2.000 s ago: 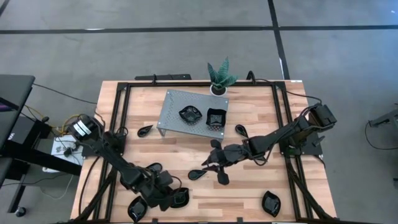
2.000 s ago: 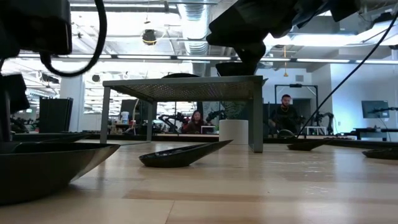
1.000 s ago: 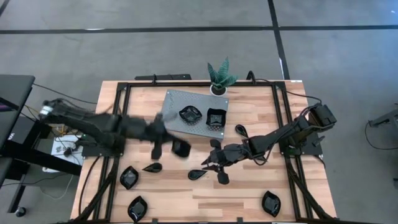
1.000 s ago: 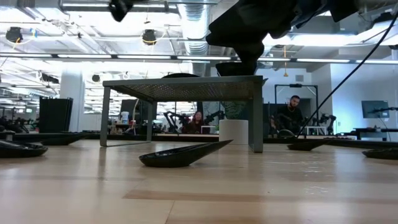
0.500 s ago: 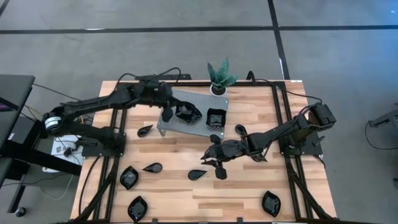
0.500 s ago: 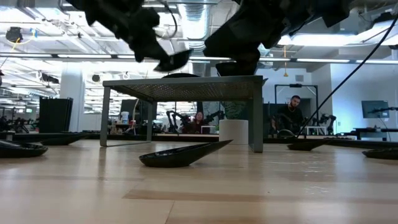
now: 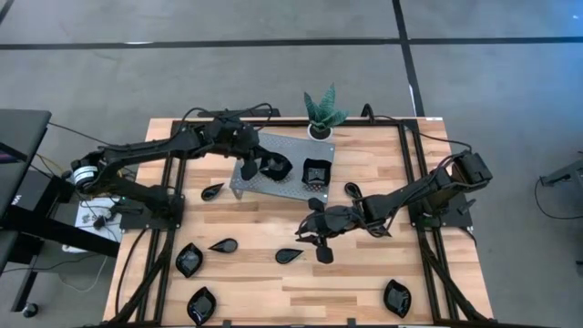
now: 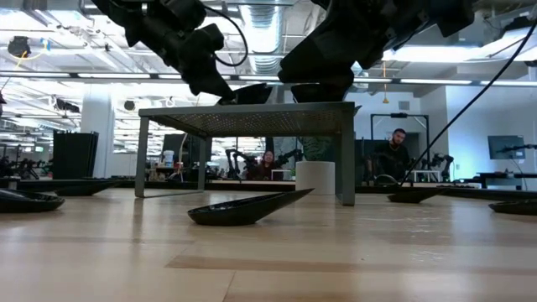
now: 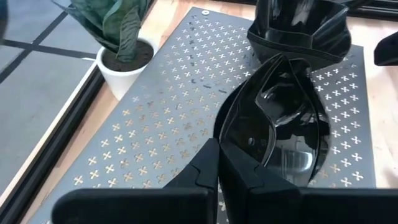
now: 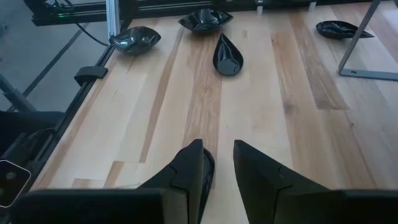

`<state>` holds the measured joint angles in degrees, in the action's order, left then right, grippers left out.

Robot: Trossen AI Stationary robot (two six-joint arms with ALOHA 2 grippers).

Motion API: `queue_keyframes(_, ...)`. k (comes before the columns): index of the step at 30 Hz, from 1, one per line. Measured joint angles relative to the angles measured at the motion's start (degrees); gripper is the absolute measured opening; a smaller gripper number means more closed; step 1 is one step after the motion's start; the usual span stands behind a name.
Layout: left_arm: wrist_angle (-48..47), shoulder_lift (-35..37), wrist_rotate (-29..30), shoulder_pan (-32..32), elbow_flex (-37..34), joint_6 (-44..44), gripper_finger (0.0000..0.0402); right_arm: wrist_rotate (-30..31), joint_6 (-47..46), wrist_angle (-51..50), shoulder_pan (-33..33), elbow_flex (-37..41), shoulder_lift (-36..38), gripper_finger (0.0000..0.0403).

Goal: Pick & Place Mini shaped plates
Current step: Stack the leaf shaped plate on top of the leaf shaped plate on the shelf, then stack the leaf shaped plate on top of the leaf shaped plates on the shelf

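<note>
My left pincer (image 9: 219, 163) is over the grey perforated metal stand (image 7: 255, 150), its fingers pinched narrow on the rim of a glossy black leaf-shaped mini plate (image 9: 273, 127). That plate hangs low over the stand's top, just beside a glossy black square plate with a wavy rim (image 9: 300, 30) that sits on the stand. In the high view the same pincer (image 7: 248, 169) sits near the stand's left half, and the square wavy-rimmed plate (image 7: 315, 171) lies toward its right end.

My right pincer (image 10: 216, 163) hovers well above the pale wooden surface (image 10: 261, 99) in front of the stand, fingers partly apart. A dark plate edge shows just beside one finger, but I cannot tell if it is gripped. In the high view this pincer (image 7: 314, 239) is near the middle of the surface.

Other black mini plates lie loose: a teardrop-shaped one (image 7: 290, 256) just beside my right pincer, a leaf-shaped one (image 7: 223, 245), 2 more (image 7: 189, 260) at the front left and 1 (image 7: 396, 297) at the front right.

A small green potted plant (image 7: 322, 111) stands behind the stand.
</note>
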<state>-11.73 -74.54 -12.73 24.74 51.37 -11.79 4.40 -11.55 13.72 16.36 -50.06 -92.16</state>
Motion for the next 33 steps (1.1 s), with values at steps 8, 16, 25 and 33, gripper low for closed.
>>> queue_keyframes(8, 1.7, -0.2, 0.1, -1.2, 0.0, -0.5, 0.0022, 0.0, 0.0, 0.0, 0.0, 0.0, 0.0, 0.0085)
queue_keyframes(16, 3.9, -0.7, 6.2, -2.6, 0.0, -1.0, 0.0090, 0.0, 0.0, 0.0, 0.0, 0.0, 0.0, 0.0085)
queue_keyframes(25, 4.5, 1.2, 2.8, -9.1, 0.0, 7.8, 0.0110, 0.0, 0.1, 0.0, 0.0, 0.0, 0.0, 0.0085)
queue_keyframes(33, 1.0, 6.5, 1.9, -25.7, 0.0, 12.6, 0.0101, -0.2, 0.1, 0.1, 0.2, 0.0, 0.0, 0.0085)
